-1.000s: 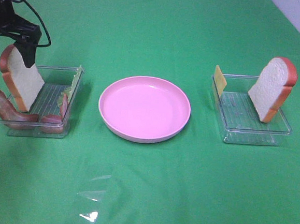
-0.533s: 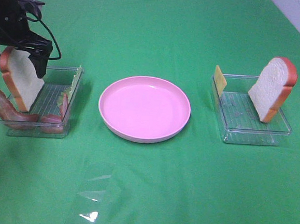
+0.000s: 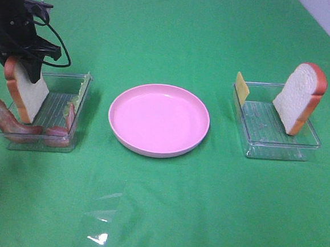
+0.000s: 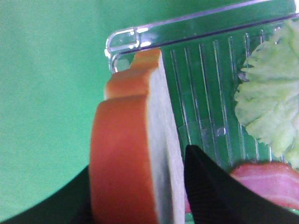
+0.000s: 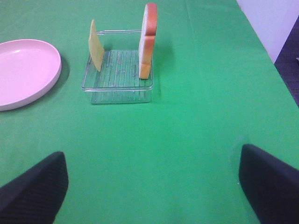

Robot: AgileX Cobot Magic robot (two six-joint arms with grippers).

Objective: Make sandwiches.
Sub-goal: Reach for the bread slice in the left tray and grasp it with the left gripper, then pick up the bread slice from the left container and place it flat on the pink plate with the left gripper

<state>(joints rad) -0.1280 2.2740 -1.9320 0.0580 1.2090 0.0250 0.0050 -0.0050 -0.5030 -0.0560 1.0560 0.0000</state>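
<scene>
Gripping step in hand: left fingers (image 4: 205, 191) pinch the upright bread (image 4: 135, 154) in the tray (image 3: 61, 95) at nine o'clock; right fingers (image 5: 32, 191) wide, empty. Next move calls for lifting clear toward centre plate (image 3: 158, 120).

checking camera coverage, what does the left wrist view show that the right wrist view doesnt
Only left wrist: the left gripper closed on the left bread slice, which stands in the left tray, with lettuce and bacon nearby. Only right wrist: the open right gripper, the pink plate, and the right tray holding a cheese square and the right bread slice, both on edge. Both: the green cloth.
</scene>
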